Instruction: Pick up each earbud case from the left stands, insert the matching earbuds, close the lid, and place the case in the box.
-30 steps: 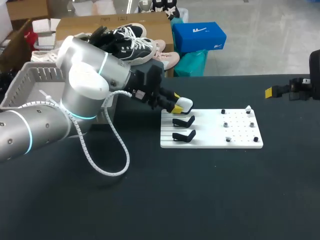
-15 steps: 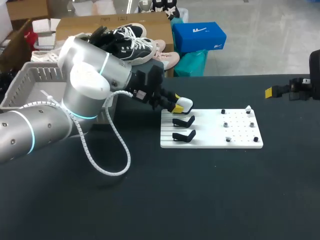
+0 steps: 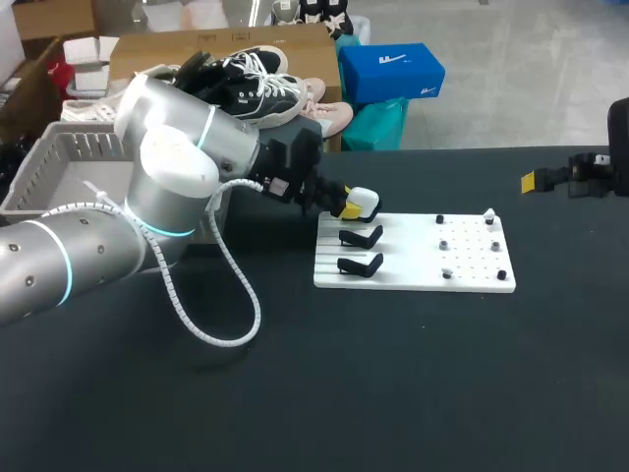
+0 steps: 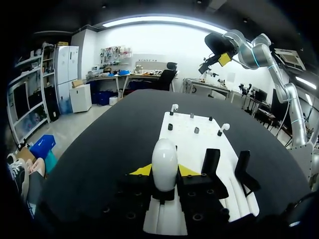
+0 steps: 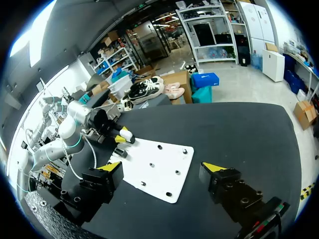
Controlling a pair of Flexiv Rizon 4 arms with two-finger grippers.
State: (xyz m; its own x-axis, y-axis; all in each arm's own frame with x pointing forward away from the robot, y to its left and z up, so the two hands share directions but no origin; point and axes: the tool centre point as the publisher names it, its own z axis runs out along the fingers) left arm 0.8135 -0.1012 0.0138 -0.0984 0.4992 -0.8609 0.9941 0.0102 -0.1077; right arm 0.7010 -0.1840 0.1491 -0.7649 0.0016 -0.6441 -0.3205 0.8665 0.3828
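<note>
The head camera hangs above and behind the robot and looks down on the black table (image 3: 295, 393) from a fair way off, with the white stand board (image 3: 413, 265) near the middle. The left wrist camera sits right behind the left gripper (image 4: 164, 170), very close to the white earbud case (image 4: 164, 159) clamped there, and faces along the board toward the right arm (image 4: 249, 50). The right wrist camera sits well back at the table's right end, facing back across that board at the left arm (image 5: 70, 130). All three views share the board.

On the board (image 3: 413, 280), 3 stands (image 3: 360, 264) lie left of the pegs (image 3: 502, 274).
</note>
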